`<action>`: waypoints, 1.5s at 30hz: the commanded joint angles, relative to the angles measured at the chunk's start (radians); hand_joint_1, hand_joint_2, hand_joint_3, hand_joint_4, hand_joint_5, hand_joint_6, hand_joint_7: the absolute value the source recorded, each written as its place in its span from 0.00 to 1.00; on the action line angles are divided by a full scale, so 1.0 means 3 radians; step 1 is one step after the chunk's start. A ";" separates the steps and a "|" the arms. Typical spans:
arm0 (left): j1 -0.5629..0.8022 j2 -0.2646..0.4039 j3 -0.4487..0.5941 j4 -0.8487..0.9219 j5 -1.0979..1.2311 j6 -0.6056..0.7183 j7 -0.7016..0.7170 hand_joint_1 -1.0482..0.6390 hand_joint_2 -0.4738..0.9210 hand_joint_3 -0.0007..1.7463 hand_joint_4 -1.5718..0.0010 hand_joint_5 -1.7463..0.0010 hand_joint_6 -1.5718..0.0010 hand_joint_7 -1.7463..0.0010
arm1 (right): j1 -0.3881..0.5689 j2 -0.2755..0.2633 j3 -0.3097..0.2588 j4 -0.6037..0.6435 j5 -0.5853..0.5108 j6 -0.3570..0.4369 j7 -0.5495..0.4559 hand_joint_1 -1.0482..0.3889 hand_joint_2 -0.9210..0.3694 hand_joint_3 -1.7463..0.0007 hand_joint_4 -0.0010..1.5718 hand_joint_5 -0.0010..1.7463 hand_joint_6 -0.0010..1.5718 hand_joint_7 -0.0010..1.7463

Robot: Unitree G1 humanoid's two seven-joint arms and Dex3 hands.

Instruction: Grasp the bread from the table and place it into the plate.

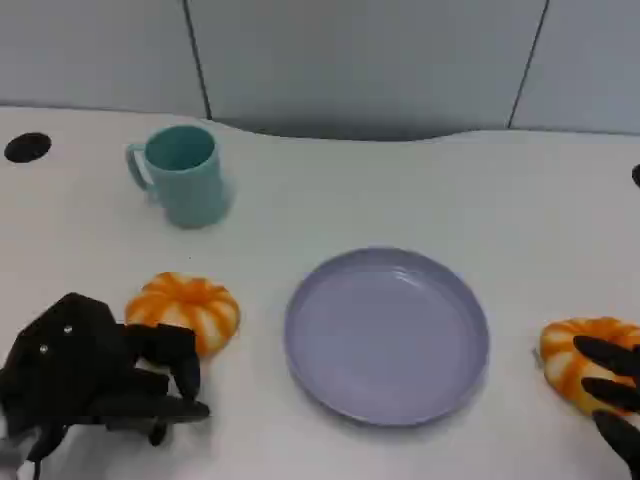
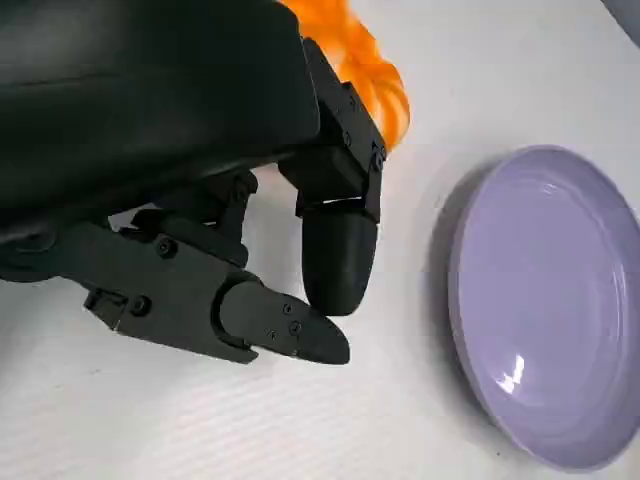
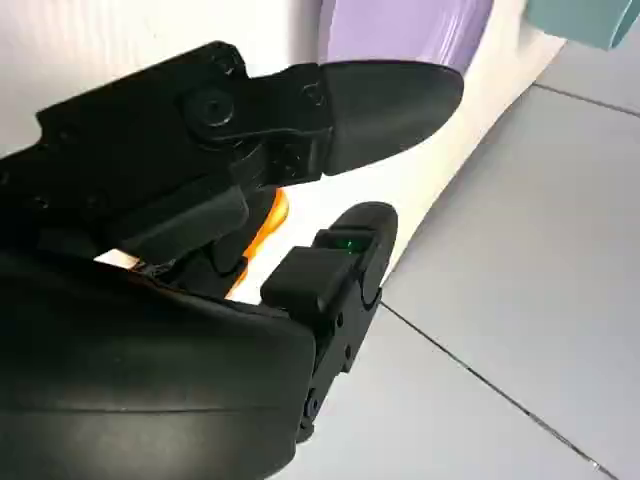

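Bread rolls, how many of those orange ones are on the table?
2. One bread roll lies left of the purple plate, beside the left robot hand; the other bread roll lies right of it, under the right robot hand.

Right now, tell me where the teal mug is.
In the head view, the teal mug stands upright at the table's far left, behind the left bread and up-left of the purple plate.

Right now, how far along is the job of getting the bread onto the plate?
Nothing is placed yet: the purple plate holds nothing. In hand: the right hand has its fingers over the right bread, though whether it grips it cannot be told. The left hand sits beside the left bread without holding it. Still left: lifting the bread and setting it in the plate.
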 commanded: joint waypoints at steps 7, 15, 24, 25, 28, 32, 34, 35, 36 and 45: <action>-0.0019 0.0052 0.0002 -0.0028 0.0023 0.0022 -0.0002 0.38 0.99 0.01 0.54 0.00 0.59 0.00 | 0.0008 -0.0022 -0.0029 -0.0075 0.0047 0.0050 -0.0010 0.46 0.00 0.80 0.59 0.00 0.50 0.00; 0.0012 -0.0061 0.0192 0.0048 -0.0234 -0.0175 -0.0013 0.43 0.97 0.00 0.49 0.00 0.59 0.00 | -0.0008 -0.0031 -0.0008 -0.0070 -0.0001 0.0046 -0.0012 0.47 0.00 0.79 0.59 0.00 0.50 0.00; 0.0137 0.0175 0.0025 -0.0300 0.1141 -0.1550 0.1294 0.41 0.99 0.06 0.48 0.00 0.65 0.00 | 0.0005 0.0028 0.0034 -0.0140 -0.0037 0.0154 -0.0041 0.46 0.00 0.80 0.58 0.00 0.50 0.00; 0.0127 0.0226 -0.0013 -0.0342 0.1364 -0.1612 0.1456 0.41 1.00 0.07 0.49 0.00 0.66 0.00 | 0.0007 0.0028 0.0039 -0.0150 -0.0049 0.0165 -0.0046 0.46 0.00 0.80 0.58 0.00 0.50 0.00; 0.0052 0.0352 -0.0135 -0.0479 0.2103 -0.1673 0.2082 0.42 0.99 0.07 0.50 0.00 0.68 0.00 | 0.0015 0.0018 0.0056 -0.0184 -0.0091 0.0190 -0.0064 0.46 0.00 0.79 0.58 0.00 0.50 0.00; -0.0028 0.0405 -0.0244 -0.0540 0.2488 -0.1608 0.2418 0.45 0.99 0.06 0.53 0.00 0.71 0.00 | 0.0032 0.0031 0.0061 -0.0244 -0.0097 0.0253 -0.0068 0.46 0.00 0.79 0.59 0.00 0.50 0.00; -0.0068 0.0425 -0.0307 -0.0618 0.2633 -0.1448 0.2359 0.41 0.98 0.05 0.56 0.00 0.73 0.00 | 0.0038 0.0048 0.0063 -0.0268 -0.0078 0.0273 -0.0069 0.46 0.00 0.80 0.59 0.00 0.50 0.00; -0.0080 0.0433 -0.0333 -0.0649 0.2678 -0.1384 0.2331 0.40 0.98 0.05 0.58 0.00 0.74 0.00 | 0.0038 0.0050 0.0065 -0.0272 -0.0071 0.0273 -0.0068 0.46 0.00 0.79 0.59 0.00 0.50 0.00; -0.0107 0.0452 -0.0379 -0.0708 0.2743 -0.1277 0.2208 0.39 0.98 0.04 0.59 0.00 0.74 0.00 | 0.0038 0.0045 0.0067 -0.0272 -0.0074 0.0268 -0.0066 0.46 0.00 0.79 0.59 0.00 0.50 0.00; -0.0358 0.0568 -0.0720 -0.0967 0.2899 -0.0686 0.1182 0.22 0.94 0.00 0.98 0.50 0.75 0.94 | 0.0047 0.0034 0.0074 -0.0257 -0.0055 0.0240 -0.0053 0.46 0.00 0.80 0.59 0.00 0.51 0.00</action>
